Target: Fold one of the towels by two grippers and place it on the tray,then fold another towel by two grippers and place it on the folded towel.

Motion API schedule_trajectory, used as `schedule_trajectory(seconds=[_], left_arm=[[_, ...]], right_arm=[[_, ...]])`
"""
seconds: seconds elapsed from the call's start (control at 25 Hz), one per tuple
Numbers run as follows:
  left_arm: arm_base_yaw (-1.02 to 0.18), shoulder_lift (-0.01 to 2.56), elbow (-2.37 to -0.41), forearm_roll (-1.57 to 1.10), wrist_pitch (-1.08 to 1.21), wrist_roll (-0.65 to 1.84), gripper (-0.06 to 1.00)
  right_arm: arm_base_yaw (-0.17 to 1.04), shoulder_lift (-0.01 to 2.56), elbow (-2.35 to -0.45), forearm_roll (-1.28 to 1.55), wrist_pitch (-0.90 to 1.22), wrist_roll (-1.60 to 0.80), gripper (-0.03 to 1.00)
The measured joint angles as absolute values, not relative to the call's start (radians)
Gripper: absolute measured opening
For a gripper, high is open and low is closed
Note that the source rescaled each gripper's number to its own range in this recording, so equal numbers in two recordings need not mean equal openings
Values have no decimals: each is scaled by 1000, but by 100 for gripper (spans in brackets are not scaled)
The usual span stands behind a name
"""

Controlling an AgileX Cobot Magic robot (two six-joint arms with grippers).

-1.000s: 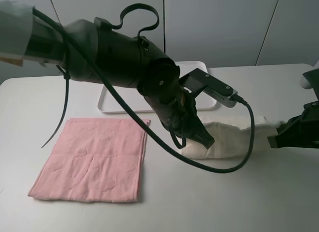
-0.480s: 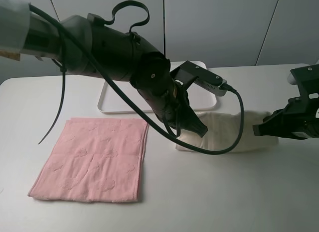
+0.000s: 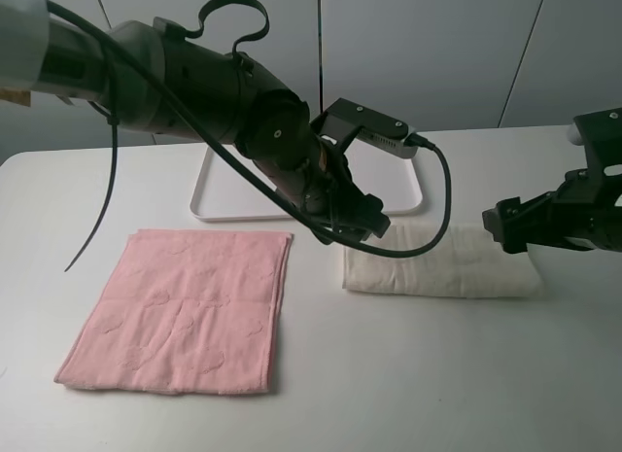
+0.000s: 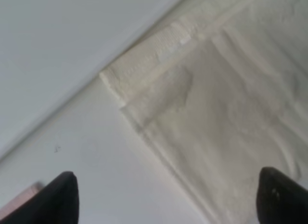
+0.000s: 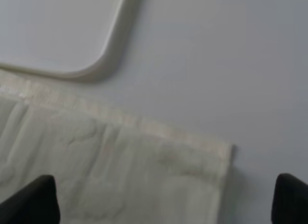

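Observation:
The cream towel lies folded in a long flat strip on the table, just in front of the white tray. My left gripper hovers over the strip's left end, open, fingers apart from the cloth. My right gripper hovers over its right end, also open. In the left wrist view the left gripper spans the cream towel with nothing between its fingertips. In the right wrist view the right gripper stands wide over the towel's end, beside the tray's corner. The pink towel lies spread flat at the front left.
The left arm and its black cable reach across the tray's front edge and the towel's left part. The white table extends in front of both towels. A pale wall stands behind the table.
Both grippers have opened and let go of the cream towel, which has dropped from a raised, draped shape into a flat folded strip. Both arms have drawn back toward the tray.

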State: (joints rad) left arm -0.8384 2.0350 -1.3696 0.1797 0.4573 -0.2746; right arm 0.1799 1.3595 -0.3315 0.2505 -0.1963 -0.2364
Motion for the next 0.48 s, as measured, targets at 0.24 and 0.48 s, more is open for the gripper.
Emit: schedule_trajectory(seconds=[0.24,0.48], left_arm=[[-833,2035,-1370,180,466,-319,98],[-760,2048,-1433,35,619,-314,98]], right_arm=[[180,1360,-335,454,-119,-369,99],[89,1408,-495,511,143,-382,99]])
